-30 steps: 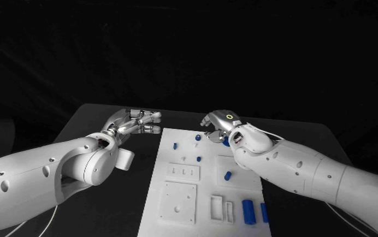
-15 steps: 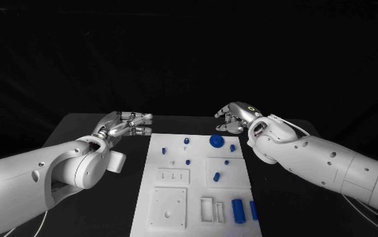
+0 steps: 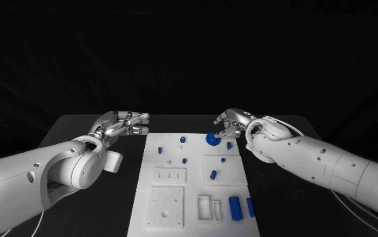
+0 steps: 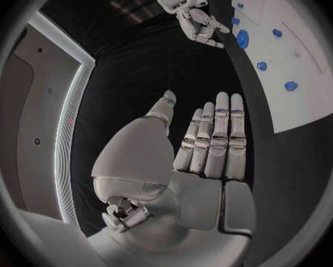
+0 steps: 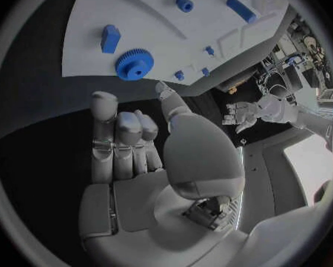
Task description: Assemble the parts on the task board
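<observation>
Head view, board: you see the white task board (image 3: 193, 182) lying in the middle of the black table (image 3: 94, 133), between the two arms.
Head view, parts: a blue gear (image 3: 212, 137) sits at the board's far edge; small blue pegs (image 3: 184, 160) dot the far half, and two longer blue bars (image 3: 235, 208) lie at the near right corner.
Head view, left hand: your left hand (image 3: 124, 123) hangs over the table just left of the board's far corner, fingers loosely curled, holding nothing.
Head view, right hand: your right hand (image 3: 233, 122) hovers by the gear, fingertips close above it; you cannot tell whether they touch.
Left wrist view: the left hand (image 4: 204, 148) lies flat with straight fingers side by side, empty, off the board (image 4: 300, 83); the gear (image 4: 243, 39) lies beside the right hand (image 4: 199, 26).
Right wrist view: the right hand (image 5: 137, 142) is curled and empty, its fingertips (image 5: 103, 104) just short of the gear (image 5: 134, 64), which rests on the board (image 5: 166, 35) near a blue block (image 5: 110, 38).
</observation>
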Robot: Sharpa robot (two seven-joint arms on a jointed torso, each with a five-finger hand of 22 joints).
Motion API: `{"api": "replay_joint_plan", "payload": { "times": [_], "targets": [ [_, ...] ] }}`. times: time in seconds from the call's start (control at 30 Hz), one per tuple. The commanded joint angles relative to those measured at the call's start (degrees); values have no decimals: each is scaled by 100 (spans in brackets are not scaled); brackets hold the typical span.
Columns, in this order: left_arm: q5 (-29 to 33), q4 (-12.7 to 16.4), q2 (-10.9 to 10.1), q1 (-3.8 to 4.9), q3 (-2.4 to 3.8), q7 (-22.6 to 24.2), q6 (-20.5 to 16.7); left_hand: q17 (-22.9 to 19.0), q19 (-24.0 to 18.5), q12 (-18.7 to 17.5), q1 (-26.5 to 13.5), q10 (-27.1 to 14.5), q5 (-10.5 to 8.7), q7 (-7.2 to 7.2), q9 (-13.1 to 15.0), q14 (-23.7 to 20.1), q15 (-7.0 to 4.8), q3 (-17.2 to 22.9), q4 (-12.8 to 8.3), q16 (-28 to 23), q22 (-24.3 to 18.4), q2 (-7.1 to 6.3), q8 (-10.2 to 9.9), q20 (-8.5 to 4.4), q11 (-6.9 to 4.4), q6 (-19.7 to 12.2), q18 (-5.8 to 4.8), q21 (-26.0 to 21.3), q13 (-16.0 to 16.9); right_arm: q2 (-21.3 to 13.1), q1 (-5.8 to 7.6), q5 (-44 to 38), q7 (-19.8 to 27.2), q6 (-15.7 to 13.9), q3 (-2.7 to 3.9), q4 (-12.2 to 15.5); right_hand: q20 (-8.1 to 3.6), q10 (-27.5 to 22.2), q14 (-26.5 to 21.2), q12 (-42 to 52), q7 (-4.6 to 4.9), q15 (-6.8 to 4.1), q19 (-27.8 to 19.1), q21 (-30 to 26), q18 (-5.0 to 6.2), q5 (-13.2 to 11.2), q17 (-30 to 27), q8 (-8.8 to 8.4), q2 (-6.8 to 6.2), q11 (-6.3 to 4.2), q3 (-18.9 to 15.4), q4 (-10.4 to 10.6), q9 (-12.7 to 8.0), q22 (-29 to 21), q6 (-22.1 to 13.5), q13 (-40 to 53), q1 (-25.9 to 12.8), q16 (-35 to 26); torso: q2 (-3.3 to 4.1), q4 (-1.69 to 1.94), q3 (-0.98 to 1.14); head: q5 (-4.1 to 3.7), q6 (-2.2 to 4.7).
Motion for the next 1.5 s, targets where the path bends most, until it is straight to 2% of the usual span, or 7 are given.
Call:
{"api": "replay_joint_plan", "payload": {
  "times": [0.03,0.07,0.57,0.77,1.0,1.33,1.5],
  "targets": [
    [-16,4,16,8,3,52,117,3,-39,1,52,-33,-7,8,9,-28,31,21,-11,3,-8,-16,-9,-10,-11,-32,-8,27,6,57,-32,59,137,343,3,-108,39,-7,53,-25,-13,-2,116,-36,17,24,13,-26,6,31,-32,1,-5,13,-73,-1,61,-30,13,37,4,-11,-26],
    [-16,6,15,8,3,52,117,2,-43,2,54,-38,-4,9,9,-33,33,18,-16,0,-8,-9,-9,-9,-10,-36,-8,25,6,69,-40,56,139,350,3,-131,40,-1,85,-30,-13,-3,151,-125,15,21,164,-28,48,31,-148,38,-6,155,-77,25,130,-106,17,42,2,-15,-26],
    [-27,61,-15,9,3,44,120,2,-43,2,54,-38,-4,9,9,-33,33,18,-16,0,-8,-9,-9,-9,-10,-36,-8,25,6,208,-122,-86,123,326,3,-392,47,19,101,4,-7,6,193,-56,12,29,292,-21,81,40,-44,-33,-1,357,55,53,84,-32,32,56,-7,-38,-94],
    [-31,72,-25,9,4,33,123,2,-44,2,50,-40,-7,11,9,-36,34,12,-16,-1,-7,-11,-10,-8,-9,-40,-8,26,6,219,-140,-110,123,298,3,-441,48,13,100,1,-3,6,199,-94,13,143,300,-23,101,42,60,-99,-1,422,102,53,38,-39,31,53,2,-17,-88],
    [-33,81,-22,9,4,11,125,3,-42,1,48,-48,-8,17,6,-32,34,12,-10,1,-7,-19,-14,-9,-6,-60,-7,27,6,238,-144,-85,133,344,3,-475,42,29,104,15,-13,-1,220,-116,2,-67,312,-15,235,31,298,-226,8,498,385,61,-31,-39,23,50,-4,-35,-94],
    [-41,120,-30,10,4,-17,128,3,-44,1,55,-61,-8,21,7,-36,37,23,0,0,-7,-31,-12,-6,-1,-74,-5,27,6,271,-150,-60,140,428,3,-552,38,46,108,33,-22,-4,235,-130,-6,-170,331,-11,286,26,422,-308,12,567,497,75,-135,-26,30,46,-2,6,-127],
    [-43,128,-35,10,4,-27,127,3,-44,1,55,-61,-8,21,7,-36,37,23,0,0,-7,-31,-12,-6,-1,-74,-5,27,6,289,-151,-50,146,435,3,-561,39,52,110,37,-24,-1,241,-137,-8,-231,343,-13,267,27,314,-280,10,604,437,78,-151,-15,28,51,-6,22,-137]
  ]
}}
